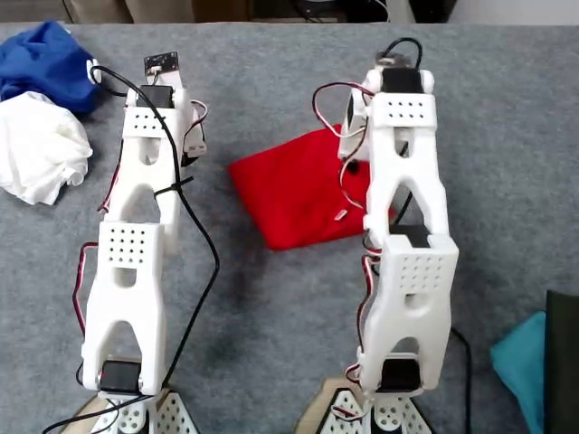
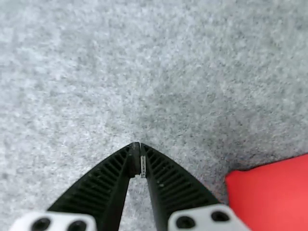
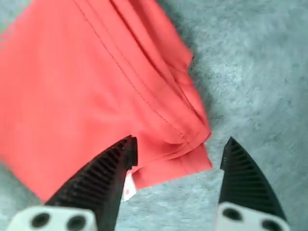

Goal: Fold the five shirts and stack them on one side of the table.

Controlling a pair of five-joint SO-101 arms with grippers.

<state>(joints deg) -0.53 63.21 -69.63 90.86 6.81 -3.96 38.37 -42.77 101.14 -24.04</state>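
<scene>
A folded red shirt [image 1: 294, 194] lies on the grey felt between the two arms. In the right wrist view my right gripper [image 3: 180, 147] is open just above the red shirt's [image 3: 96, 86] layered edge, one fingertip over the cloth and the other over bare felt. My left gripper [image 2: 138, 154] is shut with nothing in it, over bare felt, and a corner of the red shirt [image 2: 272, 192] shows beside it. A crumpled blue shirt [image 1: 41, 59] and a crumpled white shirt [image 1: 41, 154] lie at the far left. A teal shirt [image 1: 525, 366] lies at the near right edge.
A dark object [image 1: 563, 362] stands at the near right edge next to the teal cloth. Grey felt [image 1: 271, 325] lies bare between the arm bases. Black cable [image 1: 194, 226] trails along the left arm.
</scene>
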